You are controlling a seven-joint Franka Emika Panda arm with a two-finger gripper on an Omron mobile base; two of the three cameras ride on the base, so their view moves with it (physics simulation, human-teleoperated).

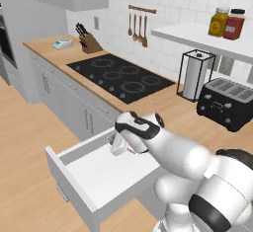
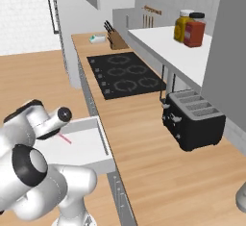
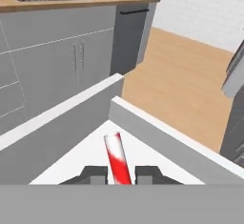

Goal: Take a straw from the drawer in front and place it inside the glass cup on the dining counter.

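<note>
The drawer stands pulled out from the grey cabinets under the wood worktop, its plain white inside open to view. The arm reaches down into it, and the gripper hangs low over the white floor near the drawer's back edge. In the hand view the gripper shows its two dark fingertips set narrow, one on each side of the straw, which rises red and pale between them; they are still open around it. From the right base view a thin pink length of the straw pokes out past the wrist, slanting over the drawer's white floor. Whether its far end is touching the floor, I cannot tell. Up on the worktop sit the black hob, a black toaster, a paper towel roll and a knife block.
</note>
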